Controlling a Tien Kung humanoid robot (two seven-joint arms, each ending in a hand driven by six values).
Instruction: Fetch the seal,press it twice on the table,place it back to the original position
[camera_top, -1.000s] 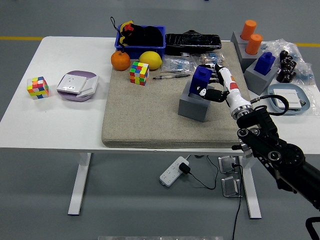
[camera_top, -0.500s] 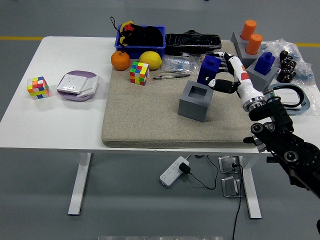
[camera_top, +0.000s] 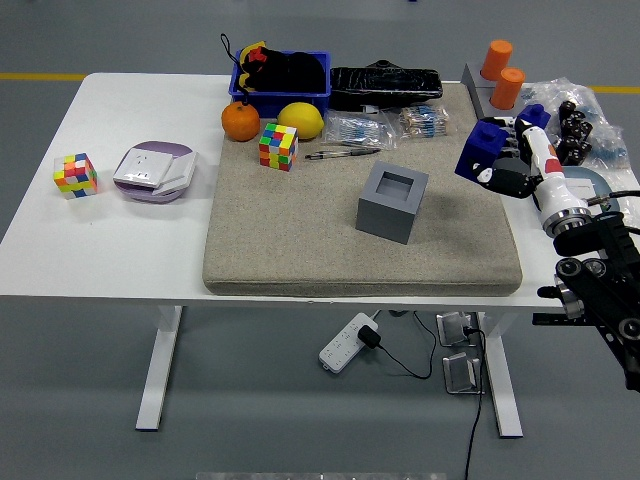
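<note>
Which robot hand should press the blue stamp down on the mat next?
The right hand. It already grips the blue seal above the mat's right edge, lifted out of the grey holder. No left hand is in view.

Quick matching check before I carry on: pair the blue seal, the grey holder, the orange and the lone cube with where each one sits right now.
Things:
1. blue seal
2. grey holder
3. orange
4. lone cube

Places:
A. bare white table, far left
B. in the right hand, above the mat's right edge
C. mid-mat, socket empty
D. mat's far left corner, beside the lemon

Pairs: 1-B, 2-C, 3-D, 4-A
</note>
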